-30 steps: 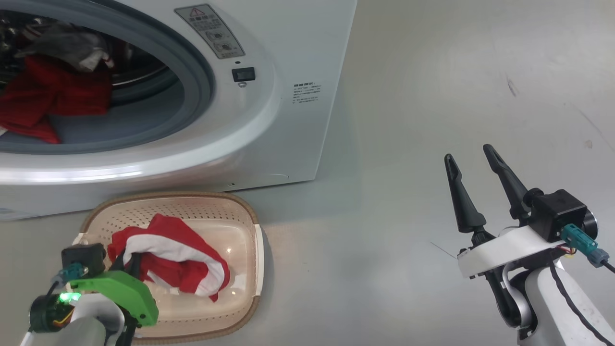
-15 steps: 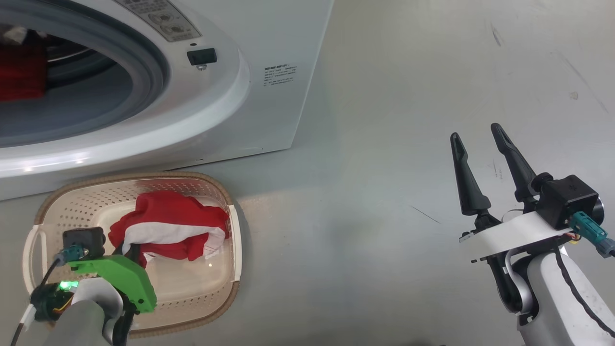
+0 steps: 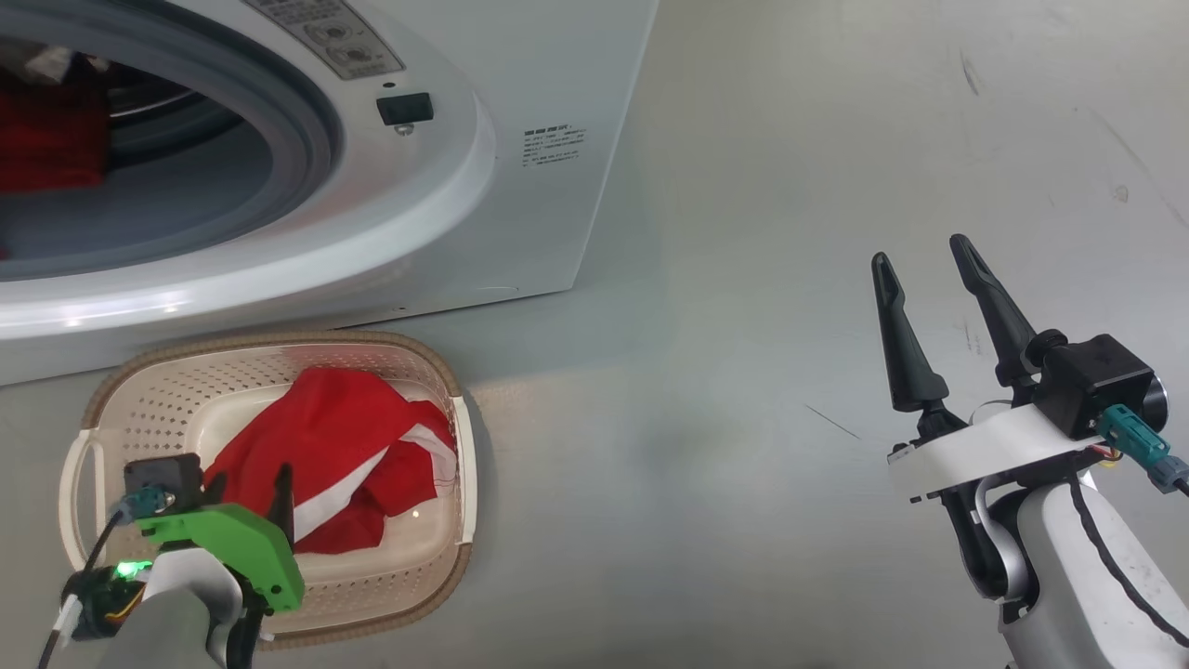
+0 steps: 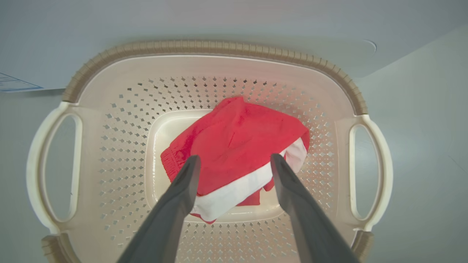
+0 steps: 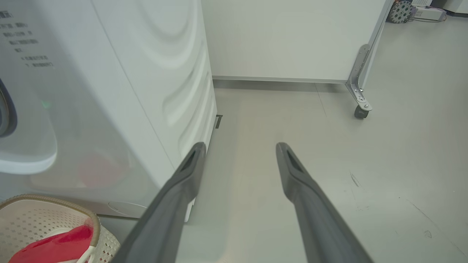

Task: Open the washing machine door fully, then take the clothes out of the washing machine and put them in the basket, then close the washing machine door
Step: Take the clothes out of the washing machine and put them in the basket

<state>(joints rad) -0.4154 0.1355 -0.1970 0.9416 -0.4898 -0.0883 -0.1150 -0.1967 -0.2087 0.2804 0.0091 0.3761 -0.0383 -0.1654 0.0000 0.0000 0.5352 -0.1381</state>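
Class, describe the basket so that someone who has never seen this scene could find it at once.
Start at the big white washing machine. On the grey floor just before its front sits the basket, small, cream and perforated, with red-and-white clothes inside. Its brown woven-look rim and white loop handles mark it out.

washing machine (image 3: 557,74) cut off top-left, small print (image 3: 551,146) unreadable

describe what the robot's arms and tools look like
Both tools have two long dark fingers. The left tool sits on a bright green mount with a glowing green light; the right tool on a white mount. Each carries a black block with a teal plug and black cable.
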